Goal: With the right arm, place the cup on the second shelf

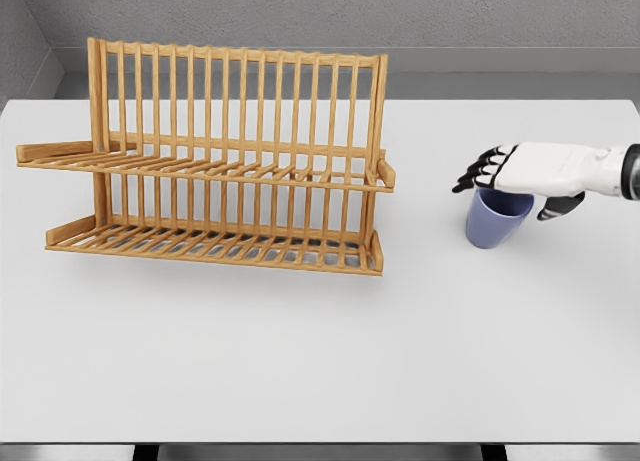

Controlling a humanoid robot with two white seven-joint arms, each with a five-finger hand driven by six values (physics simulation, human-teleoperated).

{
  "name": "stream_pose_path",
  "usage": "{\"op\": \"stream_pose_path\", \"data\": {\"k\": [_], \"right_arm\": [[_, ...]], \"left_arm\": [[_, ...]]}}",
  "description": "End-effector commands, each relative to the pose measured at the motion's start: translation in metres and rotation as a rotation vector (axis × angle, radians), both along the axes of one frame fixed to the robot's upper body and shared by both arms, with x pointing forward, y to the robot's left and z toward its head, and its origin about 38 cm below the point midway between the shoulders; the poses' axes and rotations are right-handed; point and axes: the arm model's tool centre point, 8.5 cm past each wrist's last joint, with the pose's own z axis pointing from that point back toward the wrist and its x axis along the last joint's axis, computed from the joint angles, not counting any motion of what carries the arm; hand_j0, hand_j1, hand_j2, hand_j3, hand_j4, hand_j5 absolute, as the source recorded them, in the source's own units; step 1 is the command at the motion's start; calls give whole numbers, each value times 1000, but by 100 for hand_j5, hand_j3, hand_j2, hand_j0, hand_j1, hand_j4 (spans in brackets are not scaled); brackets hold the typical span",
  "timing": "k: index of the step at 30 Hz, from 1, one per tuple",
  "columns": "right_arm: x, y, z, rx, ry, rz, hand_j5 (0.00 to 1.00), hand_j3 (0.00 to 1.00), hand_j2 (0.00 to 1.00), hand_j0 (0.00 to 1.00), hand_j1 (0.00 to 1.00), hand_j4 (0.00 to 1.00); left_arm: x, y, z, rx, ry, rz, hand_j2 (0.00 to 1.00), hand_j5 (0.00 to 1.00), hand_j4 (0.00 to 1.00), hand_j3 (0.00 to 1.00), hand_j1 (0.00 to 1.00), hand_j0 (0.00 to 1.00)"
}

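Hovering right hand (520,173) over cup (497,218), rack (215,161) well apart

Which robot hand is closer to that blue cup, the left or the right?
The right. The right robot hand hovers directly above the blue cup, at its rim, fingers spread. The left robot hand does not show in the picture at all.

It was a bare simulated test bench, not a lived-in room: a plain white table (300,361) before a grey wall (400,11). A wooden two-tier dish rack (215,171), well to the left of the white robot hand's dark fingertips (480,171), hinted at kitchen work.
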Motion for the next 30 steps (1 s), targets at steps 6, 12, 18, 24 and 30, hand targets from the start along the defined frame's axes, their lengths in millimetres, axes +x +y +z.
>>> {"op": "stream_pose_path", "data": {"k": [6, 12, 18, 24, 30], "right_arm": [[0, 0, -2, 4, 7, -3, 62, 62, 62, 62, 62, 62], [0, 1, 0, 5, 2, 1, 60, 60, 60, 60, 60, 60], [5, 1, 20, 11, -44, 1, 60, 60, 60, 60, 60, 60], [8, 1, 50, 30, -117, 2, 60, 60, 60, 60, 60, 60], [11, -8, 81, 65, -198, -23, 60, 60, 60, 60, 60, 60]], "left_arm": [[0, 0, 0, 0, 1, 0, 100, 100, 100, 100, 100, 100], [0, 0, 0, 0, -1, 0, 100, 100, 100, 100, 100, 100], [0, 0, 0, 0, 1, 0, 100, 100, 100, 100, 100, 100], [0, 0, 0, -2, 0, 1, 100, 100, 100, 100, 100, 100], [0, 0, 0, -1, 0, 0, 100, 100, 100, 100, 100, 100]]}}
